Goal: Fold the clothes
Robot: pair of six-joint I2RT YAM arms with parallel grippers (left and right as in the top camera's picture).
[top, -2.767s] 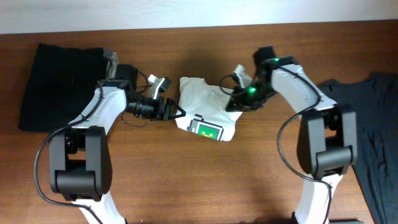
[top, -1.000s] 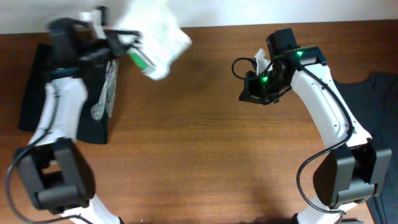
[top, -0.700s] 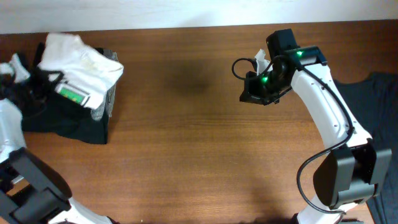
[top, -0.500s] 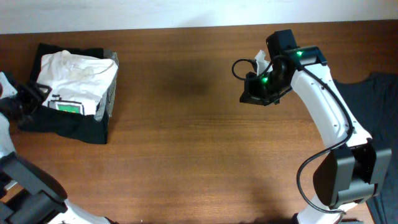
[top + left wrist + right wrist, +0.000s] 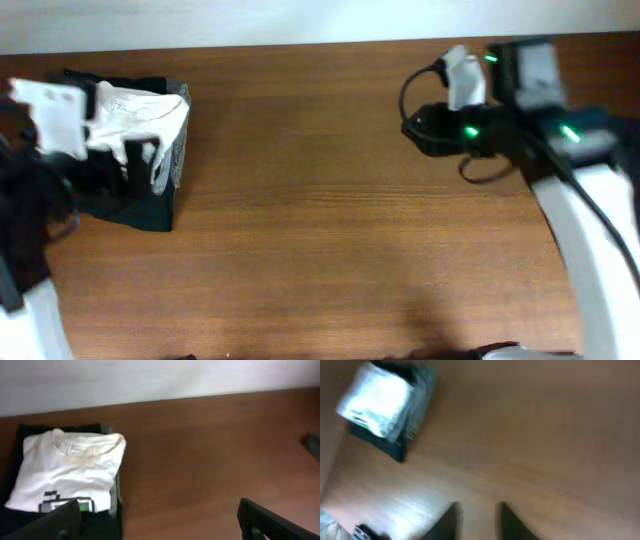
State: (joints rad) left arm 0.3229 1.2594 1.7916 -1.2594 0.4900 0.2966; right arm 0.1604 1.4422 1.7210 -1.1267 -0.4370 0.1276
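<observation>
Lying atop black garment (image 5: 11, 455), white T-shirt (image 5: 70, 475) points collar away from splayed left gripper (image 5: 162, 522); right gripper (image 5: 479, 520) parted.

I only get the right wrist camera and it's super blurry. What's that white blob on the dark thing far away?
Observer: The left wrist view shows a folded white T-shirt, its collar toward the wall.
Operator: What's the dark thing?
Observer: A black garment, folded underneath it.
Operator: Is the left gripper holding the shirt?
Observer: No, the left gripper is wide open, with nothing held between its fingers.
</observation>
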